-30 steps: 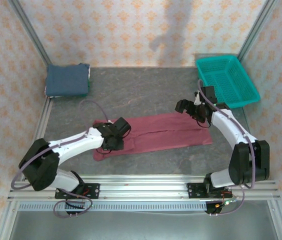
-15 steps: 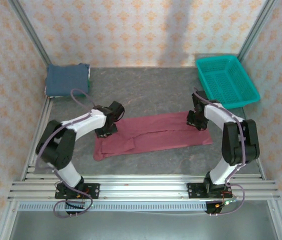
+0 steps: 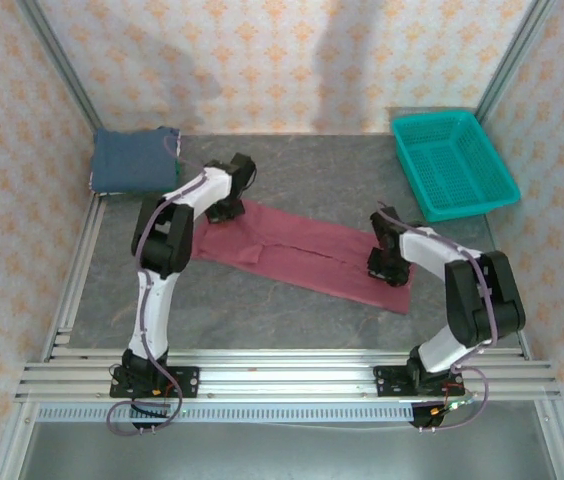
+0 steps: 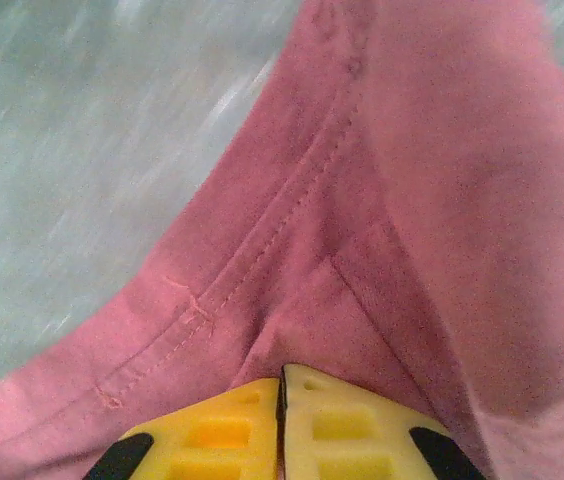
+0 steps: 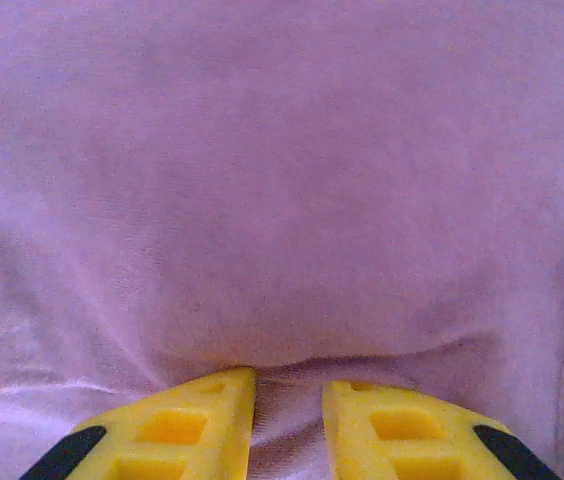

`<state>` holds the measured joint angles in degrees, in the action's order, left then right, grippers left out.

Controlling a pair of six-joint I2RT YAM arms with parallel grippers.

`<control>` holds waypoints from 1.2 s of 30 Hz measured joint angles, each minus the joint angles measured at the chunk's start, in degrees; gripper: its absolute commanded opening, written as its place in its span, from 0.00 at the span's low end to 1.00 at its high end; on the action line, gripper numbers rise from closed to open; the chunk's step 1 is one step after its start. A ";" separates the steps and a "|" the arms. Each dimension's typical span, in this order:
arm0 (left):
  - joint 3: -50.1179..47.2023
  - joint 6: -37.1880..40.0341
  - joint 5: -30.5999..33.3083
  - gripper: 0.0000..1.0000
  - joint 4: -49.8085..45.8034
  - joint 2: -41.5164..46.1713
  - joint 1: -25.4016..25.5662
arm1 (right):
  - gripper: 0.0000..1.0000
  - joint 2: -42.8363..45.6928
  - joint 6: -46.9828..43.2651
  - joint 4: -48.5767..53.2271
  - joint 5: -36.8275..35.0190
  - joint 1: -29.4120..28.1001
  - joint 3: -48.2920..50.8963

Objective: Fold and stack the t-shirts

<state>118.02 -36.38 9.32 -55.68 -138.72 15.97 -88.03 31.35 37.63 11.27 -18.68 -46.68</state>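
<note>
Right now the maroon t-shirt is lying on the grey table as a long folded strip, running slantwise from the far left toward the near right. The left gripper is sitting at the strip's far-left end. In the left wrist view its yellow fingers are pressing flat against each other, with creases of maroon cloth converging on their tips, so it is clenching the shirt. A stitched hem is curving along the cloth's edge there, with bare table lying beyond it. The right gripper is bearing down on the strip's near-right end. In the right wrist view its fingers are standing a narrow gap apart, with a ridge of cloth being drawn in between them, so it too is grasping the maroon t-shirt. The dark blue t-shirt is resting as a folded square in the table's far-left corner, near the left gripper but apart from it, and not touching the maroon strip. The teal mesh basket is standing at the far-right corner, well apart from both shirts. Its mesh floor is showing across the whole inside, and both shirts are lying outside it on the table.
</note>
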 measured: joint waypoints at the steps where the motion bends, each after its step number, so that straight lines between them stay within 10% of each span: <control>1: 6.97 0.66 -0.81 0.11 -0.74 -3.89 -0.42 | 0.26 0.85 3.17 -0.85 0.90 -2.51 0.98; 7: 41.07 0.52 -13.05 0.14 2.89 -23.47 -2.97 | 0.26 3.65 27.43 -14.05 4.85 -19.65 6.08; 23: 43.63 -8.55 -26.08 0.15 25.22 -29.49 -6.23 | 0.34 -11.54 74.16 -43.04 -1.66 -47.41 -1.84; 30: 41.33 -6.43 -28.94 0.73 19.15 -23.93 -6.23 | 0.53 -10.25 73.33 -35.12 -2.54 -49.40 -12.09; 36: 31.50 -2.80 -30.29 0.80 9.49 -2.12 -6.23 | 0.66 5.66 61.83 -18.16 -3.96 -48.39 -15.89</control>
<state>149.51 -39.18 -20.97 -46.19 -140.84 9.74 -82.37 93.19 19.46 7.31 -67.07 -62.57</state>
